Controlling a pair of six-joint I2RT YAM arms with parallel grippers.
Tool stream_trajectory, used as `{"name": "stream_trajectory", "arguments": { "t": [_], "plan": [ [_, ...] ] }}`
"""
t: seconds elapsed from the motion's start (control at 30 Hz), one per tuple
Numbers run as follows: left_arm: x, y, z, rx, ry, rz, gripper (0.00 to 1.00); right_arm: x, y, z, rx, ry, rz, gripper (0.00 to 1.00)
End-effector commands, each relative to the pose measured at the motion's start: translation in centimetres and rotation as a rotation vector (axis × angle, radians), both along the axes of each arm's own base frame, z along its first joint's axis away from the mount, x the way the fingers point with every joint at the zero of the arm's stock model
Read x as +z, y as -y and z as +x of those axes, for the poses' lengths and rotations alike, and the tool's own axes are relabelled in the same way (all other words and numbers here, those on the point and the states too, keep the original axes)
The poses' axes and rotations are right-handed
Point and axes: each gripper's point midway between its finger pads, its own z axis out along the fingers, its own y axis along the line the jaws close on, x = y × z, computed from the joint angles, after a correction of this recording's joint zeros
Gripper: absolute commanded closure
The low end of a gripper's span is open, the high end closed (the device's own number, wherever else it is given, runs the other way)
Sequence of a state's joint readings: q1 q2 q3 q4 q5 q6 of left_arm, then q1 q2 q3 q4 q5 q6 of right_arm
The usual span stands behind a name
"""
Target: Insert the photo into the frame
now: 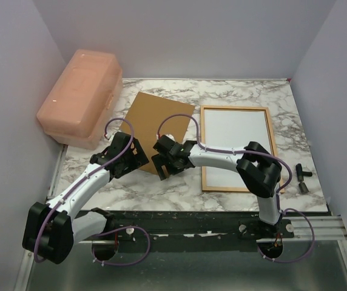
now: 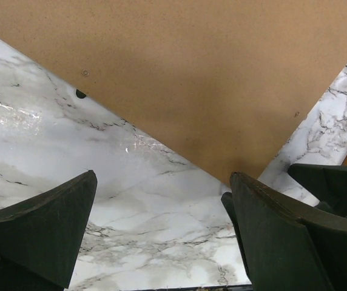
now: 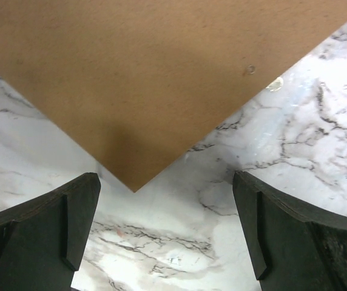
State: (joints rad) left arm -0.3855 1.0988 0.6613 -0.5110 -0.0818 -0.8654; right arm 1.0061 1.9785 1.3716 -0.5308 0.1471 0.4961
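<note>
Top external view: marble desk [image 1: 234, 91], pink box [image 1: 79, 97] at the far-left corner. The frame [image 1: 234, 108] lies flat toward the right edge, with a white panel inside it. Can't tell if that panel is the photo face-down, and no printed face shows in any view. Brown backing board [image 1: 158, 121] lies mid-desk, near corner pointing at the arms. Left gripper [image 2: 162, 179] and right gripper [image 3: 166, 177] both crowd that corner, jaws spread, nothing held. Small black parts [image 1: 303, 179] sit at the right edge. Risks, as I judge them: fingers knock together in the tight space. The board lies flush, so a pinch may only skid it toward the frame's left rail and knock the frame askew.
</note>
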Motion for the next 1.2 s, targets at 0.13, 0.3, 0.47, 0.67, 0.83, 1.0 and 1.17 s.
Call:
{"name": "stream_trajectory", "arguments": {
  "t": [0.13,0.3,0.47,0.67,0.83,1.0,1.17],
  "plan": [
    [-0.5,-0.1,-0.1,0.01,-0.011,-0.009,0.05,-2.5,0.1,-2.2,0.019,-0.038,-0.06,0.01],
    [-0.4,-0.3,-0.3,0.019,-0.003,-0.007,0.05,-3.7,4.7,-0.5,-0.154,0.067,-0.279,0.01],
    [-0.3,-0.9,-0.4,0.033,0.003,0.008,0.05,-3.5,6.0,-0.1,-0.206,0.098,-0.299,0.01],
    [-0.5,-1.7,-0.4,0.044,-0.004,0.034,0.05,-3.3,7.4,1.2,-0.276,0.045,-0.208,0.0],
    [-0.4,-2.4,-0.2,0.047,-0.001,0.048,0.05,-2.8,8.4,3.4,-0.309,0.043,-0.169,0.0],
    [0.3,-3.2,0.6,0.048,0.014,0.064,0.05,-2.6,9.9,5.4,-0.349,0.028,-0.153,0.0],
    [0.6,-4.8,2.0,0.058,-0.003,0.102,0.05,-2.0,10.1,6.6,-0.367,-0.018,-0.06,0.0]
  ]
}}
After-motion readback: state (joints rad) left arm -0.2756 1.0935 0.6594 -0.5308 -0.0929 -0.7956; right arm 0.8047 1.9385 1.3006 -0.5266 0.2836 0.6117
